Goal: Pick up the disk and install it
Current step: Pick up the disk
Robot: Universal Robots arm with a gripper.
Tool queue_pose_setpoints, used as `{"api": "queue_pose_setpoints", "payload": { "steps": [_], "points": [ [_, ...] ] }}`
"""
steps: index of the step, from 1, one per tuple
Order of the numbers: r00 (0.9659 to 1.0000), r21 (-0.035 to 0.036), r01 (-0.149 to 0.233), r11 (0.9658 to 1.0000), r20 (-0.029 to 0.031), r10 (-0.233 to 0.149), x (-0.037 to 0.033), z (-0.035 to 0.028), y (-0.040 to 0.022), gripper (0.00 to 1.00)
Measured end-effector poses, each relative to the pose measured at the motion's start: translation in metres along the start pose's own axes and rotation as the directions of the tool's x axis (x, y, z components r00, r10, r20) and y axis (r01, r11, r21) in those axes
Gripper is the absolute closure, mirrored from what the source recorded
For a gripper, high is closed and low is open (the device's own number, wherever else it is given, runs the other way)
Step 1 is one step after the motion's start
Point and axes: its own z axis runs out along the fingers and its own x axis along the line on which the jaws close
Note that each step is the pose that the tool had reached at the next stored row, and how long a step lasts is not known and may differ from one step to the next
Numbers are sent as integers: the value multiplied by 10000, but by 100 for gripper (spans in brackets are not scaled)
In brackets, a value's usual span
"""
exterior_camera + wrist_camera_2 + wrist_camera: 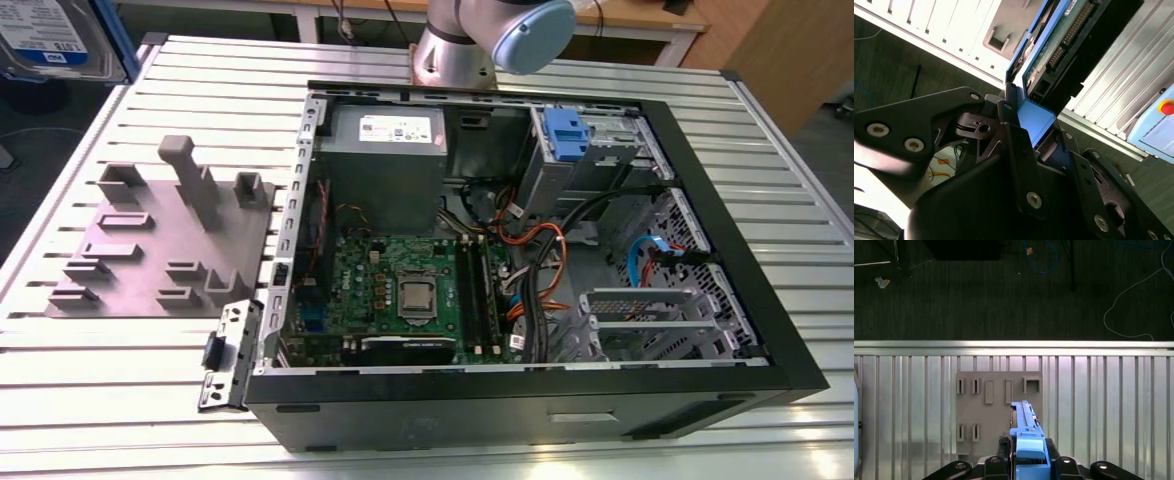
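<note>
The disk (51, 40) hangs high above the table's far corner on the exterior view's left, its white-and-blue label and blue bracket showing. In the first wrist view the disk (1026, 432) stands edge-on above the grey fixture plate (999, 405), and my gripper (1030, 462) is shut on its blue bracket. The second wrist view shows the disk's (1064, 40) green circuit board and connector, with my gripper (1026, 125) clamping the blue bracket end between black fingers (1011, 135).
The open computer case (787, 340) lies on the slatted aluminium table (801, 200), with a drive bay and blue latch (566, 135) at its far side and a grey power supply (384, 140). The grey fixture plate (160, 240) lies beside the case. The arm's base (467, 45) stands behind it.
</note>
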Motion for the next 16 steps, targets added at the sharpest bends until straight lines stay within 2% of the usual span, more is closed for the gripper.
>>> {"api": "queue_pose_setpoints", "payload": {
  "steps": [16],
  "points": [
    [10000, 0, -1, 10000, 0, 1, -1, 0, -42, 63]
  ]
}}
